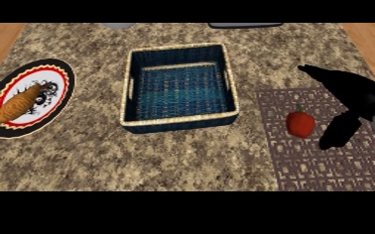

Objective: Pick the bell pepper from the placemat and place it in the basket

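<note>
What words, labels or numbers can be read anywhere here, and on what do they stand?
None: nothing here carries readable text.
The plate at left has a red, black and white pattern, not letters.
The placemat has only a woven maze-like motif.
The basket and bell pepper bear no label.

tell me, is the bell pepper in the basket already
No, the bell pepper sits on the placemat to the right of the basket, with the right hand open beside it.
</note>
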